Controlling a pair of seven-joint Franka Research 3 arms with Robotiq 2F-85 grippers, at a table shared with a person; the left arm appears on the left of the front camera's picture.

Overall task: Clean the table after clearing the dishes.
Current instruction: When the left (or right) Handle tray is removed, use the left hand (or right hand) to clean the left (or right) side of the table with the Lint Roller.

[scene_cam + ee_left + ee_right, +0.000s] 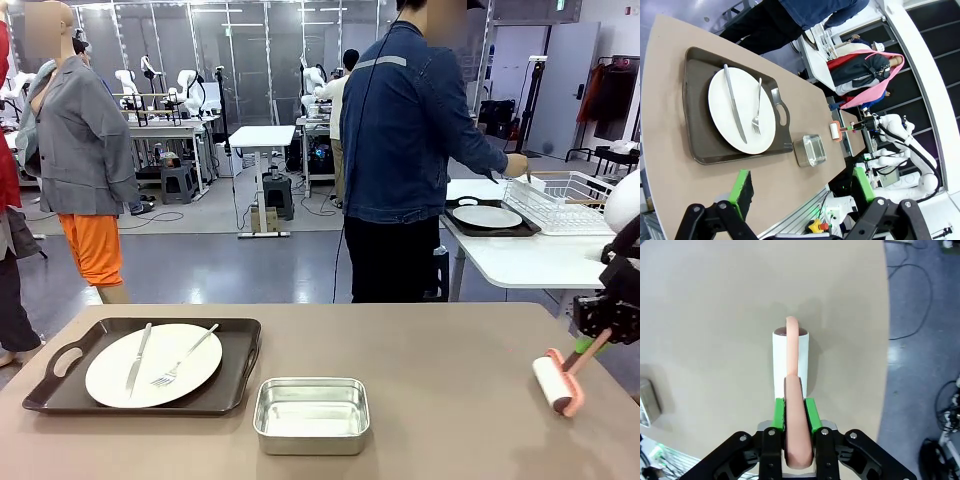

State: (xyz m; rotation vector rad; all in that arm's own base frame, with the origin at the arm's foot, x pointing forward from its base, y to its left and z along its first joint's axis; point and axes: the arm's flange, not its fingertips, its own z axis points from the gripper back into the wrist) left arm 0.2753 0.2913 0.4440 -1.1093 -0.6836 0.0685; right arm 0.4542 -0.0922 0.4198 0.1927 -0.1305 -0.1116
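My right gripper (795, 416) pinches the lint roller (790, 357) by its pink handle at the table's (450, 400) right edge, arm mostly cut off. Left gripper (802, 186) spread wide; plate (110, 378) sits on the near-left tray (60, 388).

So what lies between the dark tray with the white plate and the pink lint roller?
A small rectangular steel pan on the otherwise bare beige table; the front view shows it.

Steel pan (647, 402) cut by left edge, right arm (622, 285) cropped, wire rack's (565, 205) end behind it
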